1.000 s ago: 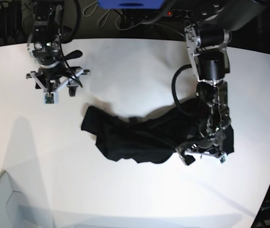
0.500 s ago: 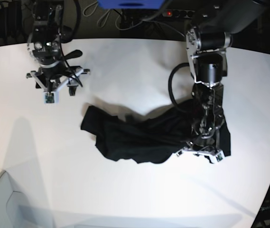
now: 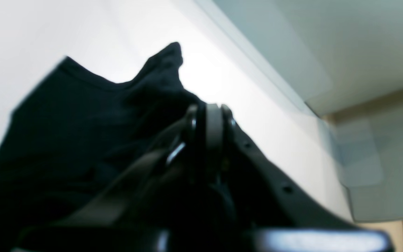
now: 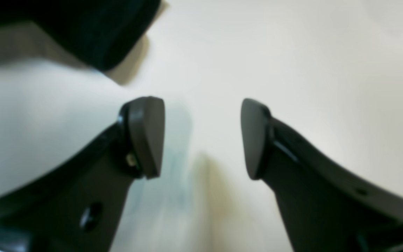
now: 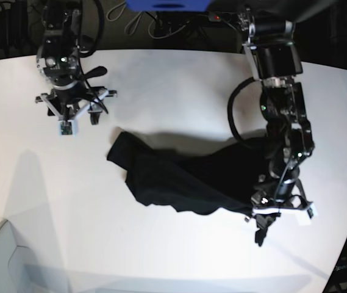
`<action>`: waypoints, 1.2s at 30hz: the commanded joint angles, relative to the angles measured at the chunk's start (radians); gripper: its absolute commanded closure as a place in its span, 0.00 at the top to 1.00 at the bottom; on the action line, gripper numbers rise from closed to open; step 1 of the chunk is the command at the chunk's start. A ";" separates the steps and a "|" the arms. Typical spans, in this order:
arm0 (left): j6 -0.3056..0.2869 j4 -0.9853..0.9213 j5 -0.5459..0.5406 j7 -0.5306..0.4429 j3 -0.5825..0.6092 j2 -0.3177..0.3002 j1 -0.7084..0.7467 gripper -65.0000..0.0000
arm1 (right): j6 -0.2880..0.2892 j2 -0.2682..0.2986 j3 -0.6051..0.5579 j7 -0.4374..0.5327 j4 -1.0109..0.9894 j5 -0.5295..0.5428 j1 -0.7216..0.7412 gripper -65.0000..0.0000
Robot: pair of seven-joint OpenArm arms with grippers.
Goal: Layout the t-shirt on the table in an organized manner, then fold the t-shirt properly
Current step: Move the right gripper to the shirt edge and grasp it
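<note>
Base view: the t-shirt (image 5: pixel 179 180) is seen bunched in a long heap near the middle of the table (image 5: pixel 173 79), and its end at about four o'clock is pinched in the tightly closed jaws of the left gripper (image 5: pixel 278 215) and lifted a little. The right gripper (image 5: pixel 69 116) is parked at ten o'clock over bare table, well apart from the cloth, with its jaws held wide and nothing between them. Only a thin bit of cloth seems to be held, so it could be let slip by a fast pull, or the whole heap could be dragged toward the table edge at four o'clock instead of being spread flat.
</note>
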 commanded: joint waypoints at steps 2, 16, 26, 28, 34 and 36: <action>-0.012 0.129 -0.013 -0.010 0.000 -0.001 0.025 0.00 | 0.002 0.010 -0.057 0.026 0.028 0.011 0.011 0.54; -0.010 0.488 -0.077 0.010 -0.105 -0.036 0.506 0.00 | 0.002 0.047 -0.206 0.026 -0.030 0.007 0.039 0.55; -0.013 0.472 -0.179 0.012 -0.183 -0.036 0.644 0.00 | 0.002 0.044 -0.250 0.027 -0.042 0.010 0.060 0.62; -0.013 0.472 -0.179 0.015 -0.183 -0.038 0.648 0.00 | 0.002 0.042 -0.259 0.027 -0.042 0.010 0.066 0.65; -0.013 0.459 -0.179 0.018 -0.183 -0.045 0.648 0.00 | 0.002 0.047 -0.336 0.027 0.010 0.011 0.063 0.68; -0.013 0.439 -0.179 0.018 -0.183 -0.045 0.643 0.00 | 0.002 0.048 -0.375 0.027 0.018 0.011 0.068 0.69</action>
